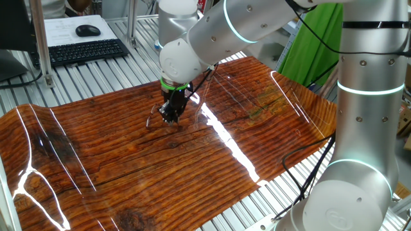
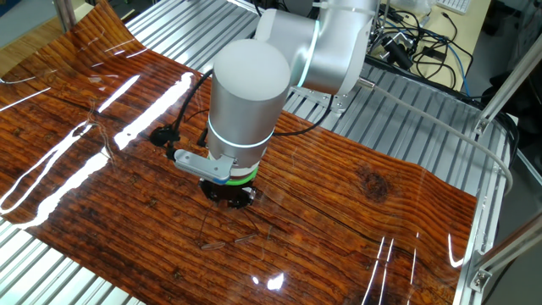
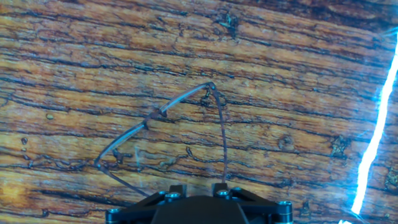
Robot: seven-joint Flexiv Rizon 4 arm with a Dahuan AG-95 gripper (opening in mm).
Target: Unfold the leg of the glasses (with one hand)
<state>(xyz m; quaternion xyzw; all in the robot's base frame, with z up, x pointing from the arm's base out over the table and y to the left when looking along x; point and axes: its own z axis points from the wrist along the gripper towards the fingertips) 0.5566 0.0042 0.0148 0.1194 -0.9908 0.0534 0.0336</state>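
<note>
hand view, glasses front running diagonally, both legs toward end effector

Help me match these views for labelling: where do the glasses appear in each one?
One fixed view: the glasses lie mid-table, just left of the end effector.
The other fixed view: faint wire outline just below the end effector.
Hand view: centre frame, legs running toward the camera.
Shared landmark: the end effector above the wood-grain mat.
</note>
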